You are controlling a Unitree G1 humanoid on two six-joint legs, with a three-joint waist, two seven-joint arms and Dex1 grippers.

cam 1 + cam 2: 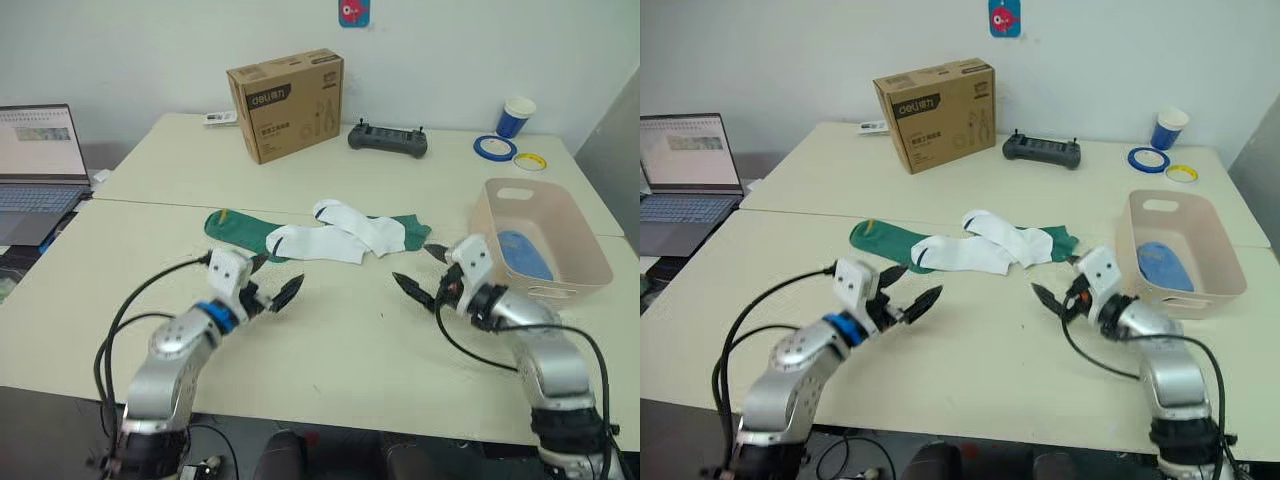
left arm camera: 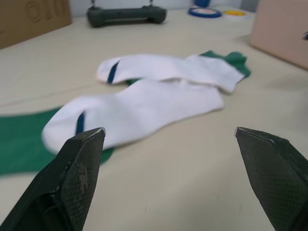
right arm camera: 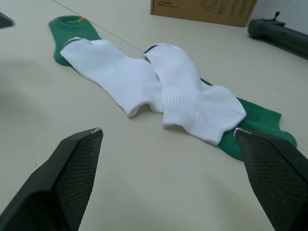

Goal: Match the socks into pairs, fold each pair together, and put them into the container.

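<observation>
1. Two white socks lie side by side in the middle of the table [image 1: 330, 350], both on top of green socks; the nearer white sock [image 1: 312, 242] points its dark-striped toe toward the robot's left, and the farther white sock [image 1: 362, 226] crosses just behind it, the two touching.
2. One green sock [image 1: 232, 228] sticks out to the left from under the nearer white sock, its toe showing a yellow mark; a second green sock [image 1: 412, 228] peeks out on the right under the farther white sock.
3. Light blue socks [image 1: 524, 254] rest inside the pink basin [image 1: 545, 290], which stands on the table's right side, near the green sock's end.
4. Left gripper [image 1: 272, 283] hovers low over the table just in front of the nearer white sock, its jaws spread wide and holding nothing.
5. Right gripper [image 1: 424, 270] hangs between the sock pile and the basin, its jaws also spread apart and empty.
6. Farther back stand a brown cardboard box [image 1: 287, 104], a dark controller [image 1: 388, 138], a blue cup [image 1: 516, 116] and two tape rolls [image 1: 495, 147]; a laptop [image 1: 38, 170] sits at the far left.
</observation>
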